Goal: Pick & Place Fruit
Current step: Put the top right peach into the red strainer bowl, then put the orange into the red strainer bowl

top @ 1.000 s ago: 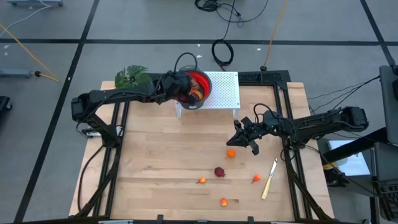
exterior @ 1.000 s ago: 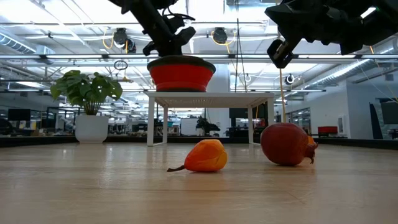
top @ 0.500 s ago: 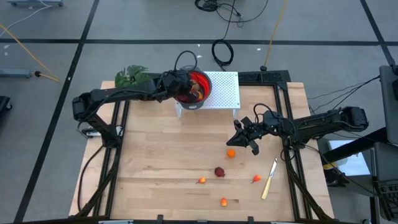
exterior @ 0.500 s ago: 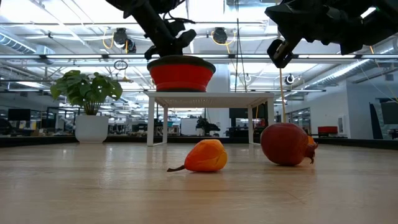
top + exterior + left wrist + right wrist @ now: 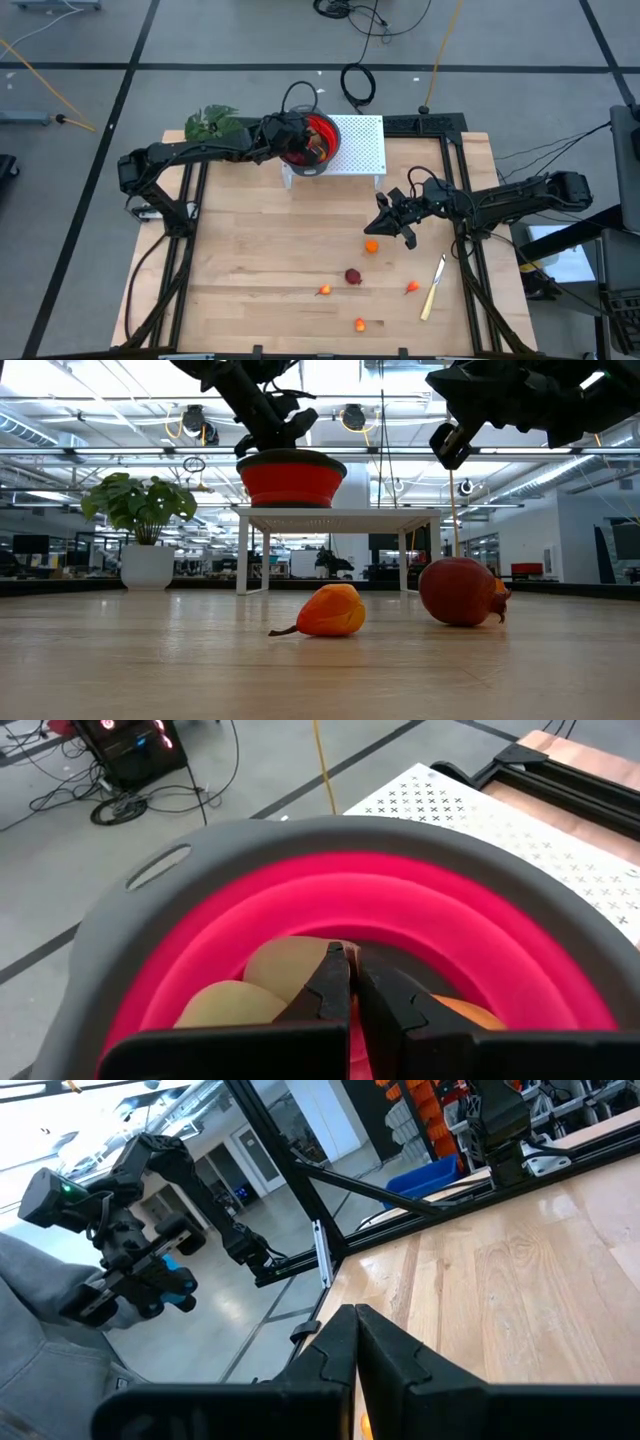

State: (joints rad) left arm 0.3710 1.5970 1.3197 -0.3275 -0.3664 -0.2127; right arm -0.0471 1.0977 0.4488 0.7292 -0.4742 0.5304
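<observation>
The main risk lay with the right gripper (image 5: 393, 222), which hung above the wooden surface (image 5: 260, 250) with its jaws pressed together on nothing, just beside and above the small orange fruit (image 5: 372, 246): a descent in that state would, by my judgement, push the rounded piece so that it rolled off across the boards rather than be taken, and the pale-handled knife (image 5: 434, 286) lay near enough to be nudged by a wide sweep. The left gripper (image 5: 350, 982) sat down inside the red bowl (image 5: 322, 131) on the white perforated stand (image 5: 362, 148), its jaws likewise closed and empty, their tips just above the olive-brown ovals (image 5: 285, 963) and an orange piece (image 5: 470, 1013) already gathered there (a careless lift could catch the bowl's grey rim and tip it off the stand). The loose fruit was spread over the near half of the surface, well apart from the left jaws: a dark red round (image 5: 352, 276) in the middle, an orange bit with a stalk (image 5: 324, 290) just beside it, a red-orange piece (image 5: 411, 288) close to the knife, and another orange bit (image 5: 360, 323) nearest the front edge. In the low view the stalked orange bit (image 5: 330, 610) and the dark red round (image 5: 461, 591) rested apart from each other.
</observation>
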